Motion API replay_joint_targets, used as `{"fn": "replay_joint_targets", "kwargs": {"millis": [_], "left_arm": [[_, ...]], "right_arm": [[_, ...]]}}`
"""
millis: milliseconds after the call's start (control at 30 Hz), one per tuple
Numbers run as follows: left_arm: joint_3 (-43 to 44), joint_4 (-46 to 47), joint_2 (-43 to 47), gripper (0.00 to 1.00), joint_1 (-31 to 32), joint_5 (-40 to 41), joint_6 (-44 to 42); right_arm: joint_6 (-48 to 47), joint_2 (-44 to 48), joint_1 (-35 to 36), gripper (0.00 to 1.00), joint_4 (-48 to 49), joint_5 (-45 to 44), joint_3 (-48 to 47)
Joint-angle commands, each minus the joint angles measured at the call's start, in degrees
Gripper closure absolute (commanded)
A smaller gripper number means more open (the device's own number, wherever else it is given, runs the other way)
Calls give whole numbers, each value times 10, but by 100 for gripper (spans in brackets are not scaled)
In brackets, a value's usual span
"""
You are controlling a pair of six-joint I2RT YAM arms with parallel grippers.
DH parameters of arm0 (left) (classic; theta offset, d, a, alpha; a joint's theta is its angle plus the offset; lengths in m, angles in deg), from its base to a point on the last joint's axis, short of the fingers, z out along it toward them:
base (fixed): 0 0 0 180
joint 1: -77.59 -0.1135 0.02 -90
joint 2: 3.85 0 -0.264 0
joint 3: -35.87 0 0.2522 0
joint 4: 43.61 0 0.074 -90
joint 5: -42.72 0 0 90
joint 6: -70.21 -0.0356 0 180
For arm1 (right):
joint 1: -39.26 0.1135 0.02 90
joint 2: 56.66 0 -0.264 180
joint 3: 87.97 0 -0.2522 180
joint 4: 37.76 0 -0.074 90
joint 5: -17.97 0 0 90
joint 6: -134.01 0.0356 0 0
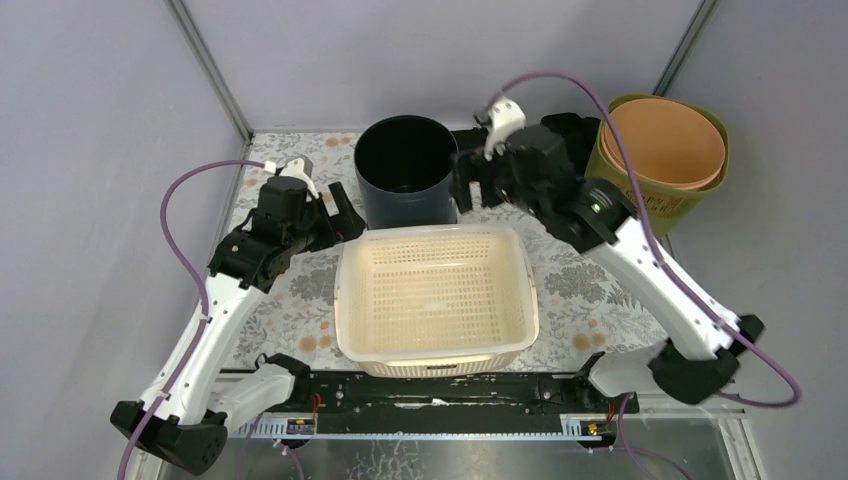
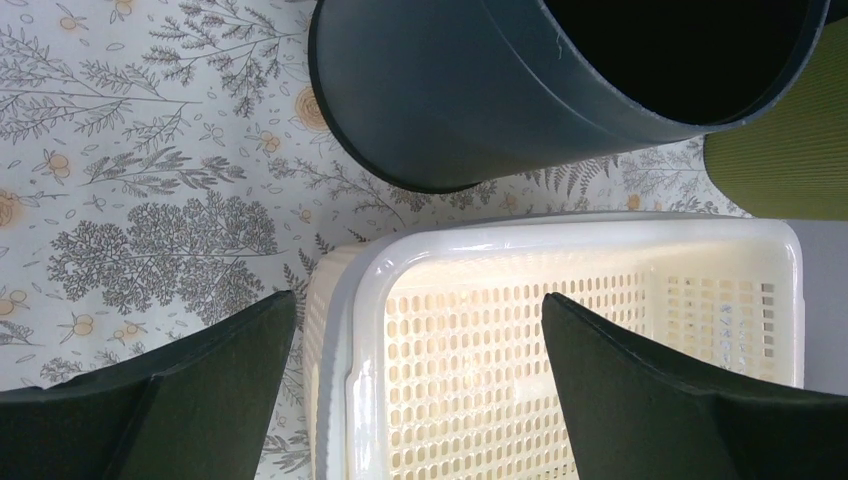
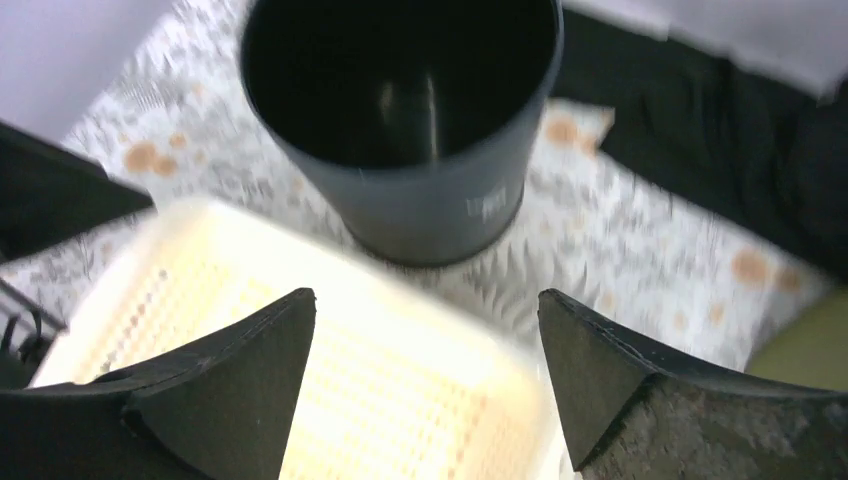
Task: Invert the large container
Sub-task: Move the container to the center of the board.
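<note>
The large container, a cream perforated basket (image 1: 437,233), sits upright with its mouth up in the middle of the table. My left gripper (image 1: 347,213) hangs open over its far left corner; in the left wrist view the rim (image 2: 560,232) runs between the spread fingers of the gripper (image 2: 416,297), which touch nothing. My right gripper (image 1: 472,185) is open above the basket's far right side, beside the dark bucket. The right wrist view is blurred, with the basket (image 3: 330,380) below that gripper (image 3: 425,294).
A dark round bucket (image 1: 405,195) stands upright just behind the basket, also seen from the left wrist (image 2: 450,90) and right wrist (image 3: 430,200). An olive pot (image 1: 665,205) holding nested orange pots (image 1: 668,140) stands at the back right. Enclosure walls rise close behind.
</note>
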Motion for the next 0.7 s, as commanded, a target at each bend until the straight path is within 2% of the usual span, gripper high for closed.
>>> {"fn": "replay_joint_targets", "kwargs": {"millis": [0,200,367,500,567,667], "left_arm": [[30,-7,-3,0,-3,-12,-17],[59,-26,-4,0,-3,-39,-23],[71,-29,-1,0,-3,-61,-19],[79,-35,2,0,-3,-62,-19],[81,-37,3,0,-3,-62,-19],[86,-40,3,0,-2,-65,-18]], "right_arm": [[113,58,3,11,-126,-46,147],[220,167,3,10,-192,-72,294],[261,199,3,9,-230,-106,339],[279,205,3,10,-231,-100,375],[285,211,3,14,-218,-89,394],[297,228,3,34,-183,-45,426]]}}
